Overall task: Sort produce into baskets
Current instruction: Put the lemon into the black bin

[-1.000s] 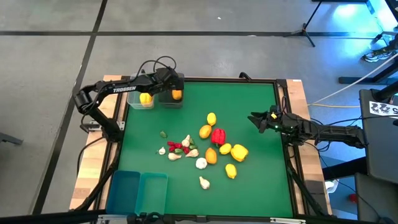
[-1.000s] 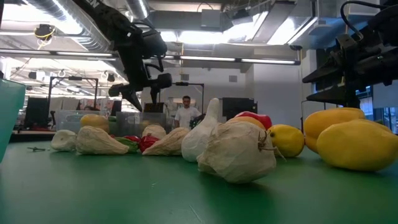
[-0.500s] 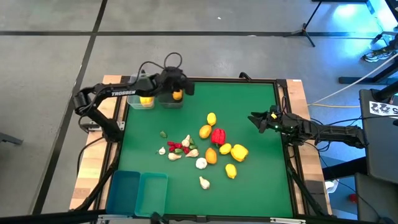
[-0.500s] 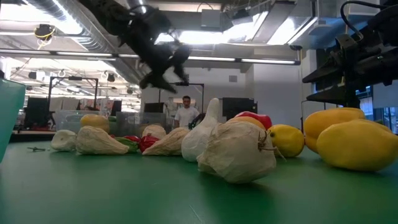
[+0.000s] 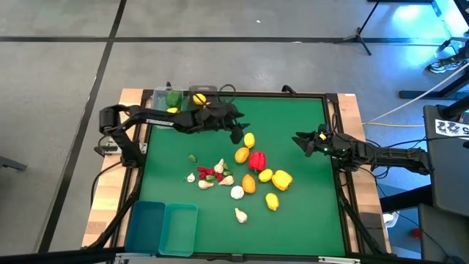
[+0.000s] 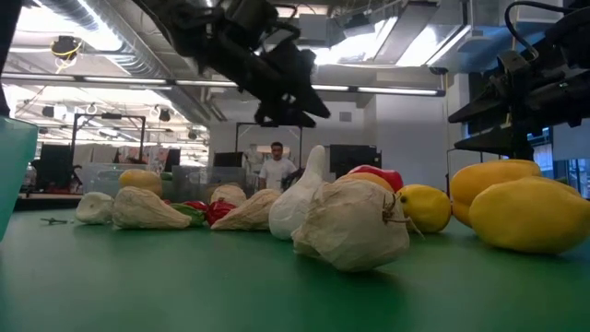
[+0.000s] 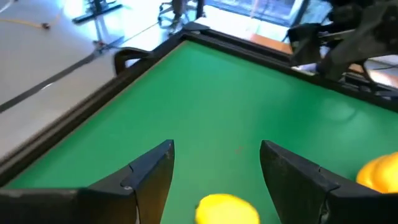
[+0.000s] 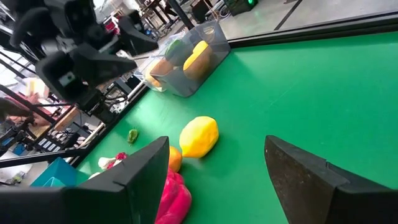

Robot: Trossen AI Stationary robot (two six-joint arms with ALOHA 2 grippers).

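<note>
Hovering with its fingers parted and nothing held, the left pincer (image 5: pixel 236 133) is seen just left of the lemon (image 5: pixel 249 139) at upper centre of the counter (image 5: pixel 293 213); firm, light and smooth-skinned, it is probably best gripped across its middle.

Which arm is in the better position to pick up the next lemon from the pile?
Probably the left. The left gripper hangs open right beside the lemon, which shows between its fingers in the left wrist view. The right gripper, also open, waits farther off near the mat's right edge.
</note>
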